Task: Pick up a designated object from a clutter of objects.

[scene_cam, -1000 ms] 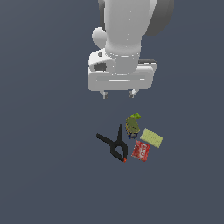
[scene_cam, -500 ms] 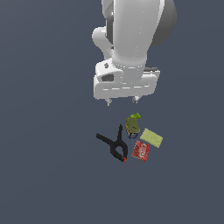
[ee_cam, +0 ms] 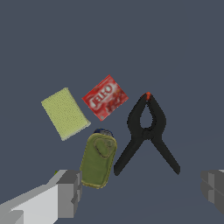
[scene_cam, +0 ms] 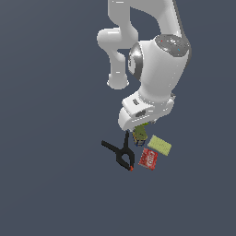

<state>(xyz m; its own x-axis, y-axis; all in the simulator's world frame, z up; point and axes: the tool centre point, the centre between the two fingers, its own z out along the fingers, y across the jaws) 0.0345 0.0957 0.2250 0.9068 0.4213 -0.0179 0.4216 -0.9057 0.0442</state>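
The designated object, a flat pale yellow-green pad [scene_cam: 159, 145], lies on the dark floor at the clutter's edge toward the exterior view's right; it also shows in the wrist view [ee_cam: 64, 113]. Beside it are the red packet [scene_cam: 148, 159] [ee_cam: 105, 97], the olive-green and yellow can [scene_cam: 139, 135] [ee_cam: 98, 159] and the black spring clamp with an orange tip [scene_cam: 120, 153] [ee_cam: 147, 131]. My gripper [scene_cam: 134, 132] [ee_cam: 142, 192] is open and empty. It hangs above the can and clamp, apart from the pad. The hand partly hides the can in the exterior view.
The floor [scene_cam: 55, 184] is a plain dark grey surface. The white arm [scene_cam: 156, 69] rises above the clutter at the top of the exterior view. No other objects show.
The arm has come down and tilted over the clutter. The hand, earlier well above the objects, now sits just over the can. The objects have not moved.
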